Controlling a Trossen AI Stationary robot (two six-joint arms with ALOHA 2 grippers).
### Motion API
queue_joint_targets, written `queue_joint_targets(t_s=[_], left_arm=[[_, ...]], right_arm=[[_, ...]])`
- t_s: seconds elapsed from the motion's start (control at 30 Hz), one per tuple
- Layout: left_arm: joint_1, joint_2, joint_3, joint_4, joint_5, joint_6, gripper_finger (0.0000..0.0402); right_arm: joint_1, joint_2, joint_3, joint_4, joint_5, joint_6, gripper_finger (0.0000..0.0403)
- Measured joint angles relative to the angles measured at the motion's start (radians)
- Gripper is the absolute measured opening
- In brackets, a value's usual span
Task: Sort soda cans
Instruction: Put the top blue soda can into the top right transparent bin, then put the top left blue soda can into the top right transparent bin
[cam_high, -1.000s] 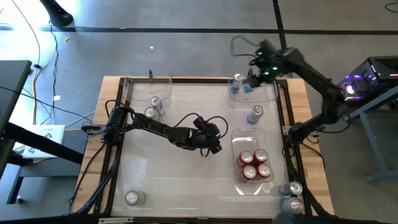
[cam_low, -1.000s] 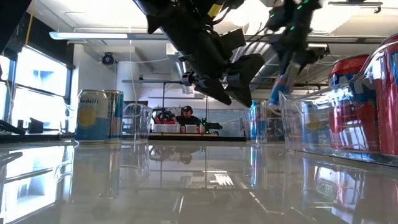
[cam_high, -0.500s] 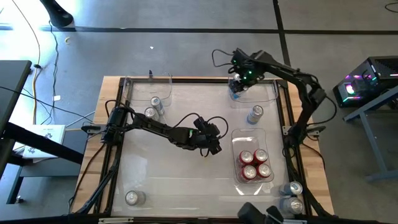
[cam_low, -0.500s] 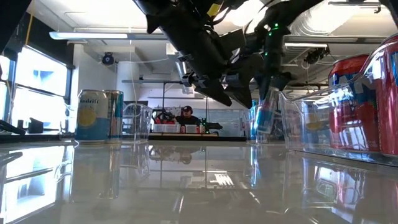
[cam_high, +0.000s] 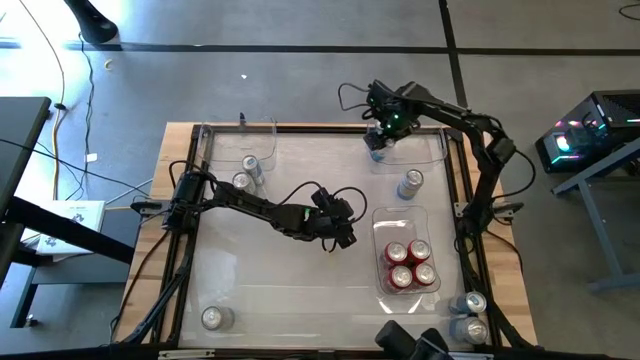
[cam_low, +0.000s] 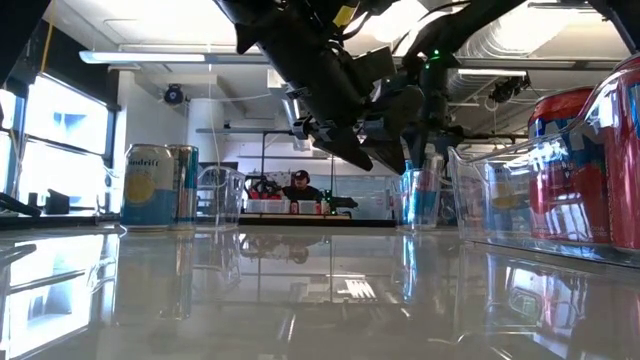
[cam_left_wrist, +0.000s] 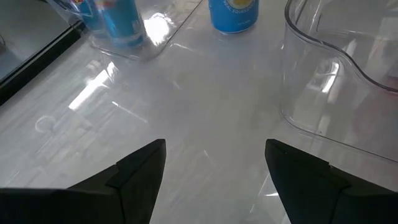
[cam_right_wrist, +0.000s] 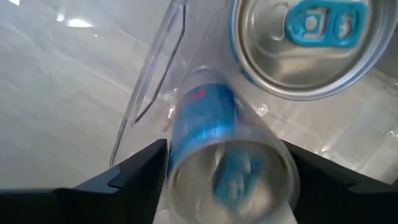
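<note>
- At the near edge of the tabletop (cam_high: 300, 300): unsorted soda cans, one at the left corner (cam_high: 212, 317) and a pair at the right corner (cam_high: 474, 302). Little at stake here for now.
- A little farther in, on the right: four red cans (cam_high: 408, 265) upright in a clear bin (cam_high: 400, 212). Could be jostled by a careless sweep of either arm across that side.
- Mid tabletop: left gripper (cam_high: 345, 236), fingers spread wide and empty, hanging low. Probably clear of the action, yet near enough to the lone blue can (cam_high: 410, 183) to knock it over with a sudden swing.
- At the far right: right gripper (cam_high: 380, 140) down inside the far bin (cam_high: 440, 150), with a blue can (cam_right_wrist: 217, 137) between its sides; cannot tell whether gripped or let go.
- Main risk, by the look of it: tipping that can on withdrawal, through a drag against it or a lift before full release.
- Also possible: bumping the neighbouring can (cam_right_wrist: 305, 43) just beside it, or catching the bin wall and shifting the bin.
</note>
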Motion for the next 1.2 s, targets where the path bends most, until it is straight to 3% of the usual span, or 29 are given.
queue_joint_targets(t_s=[0.47,0.7,0.9,1.03,1.2], left_arm=[[-0.001,0.000,0.000,0.000,0.000,0.000,0.0268],[-0.010,0.000,0.000,0.000,0.014,-0.007,0.0268],[-0.048,-0.023,0.001,-0.048,-0.038,-0.009,0.0268],[-0.088,-0.080,0.001,-0.169,-0.145,-0.047,0.0268],[-0.141,-0.206,0.001,-0.419,-0.250,-0.171,0.0268]], right_arm=[[0.000,-0.061,0.001,-0.050,-0.009,-0.048,0.0308],[0.006,-0.196,0.001,-0.104,0.005,-0.112,0.0309],[0.084,-0.372,-0.008,-0.070,0.097,-0.159,0.0309],[0.194,-0.533,-0.125,0.083,0.115,-0.161,0.0309],[0.389,-0.743,-0.417,0.348,0.113,-0.047,0.0310]])
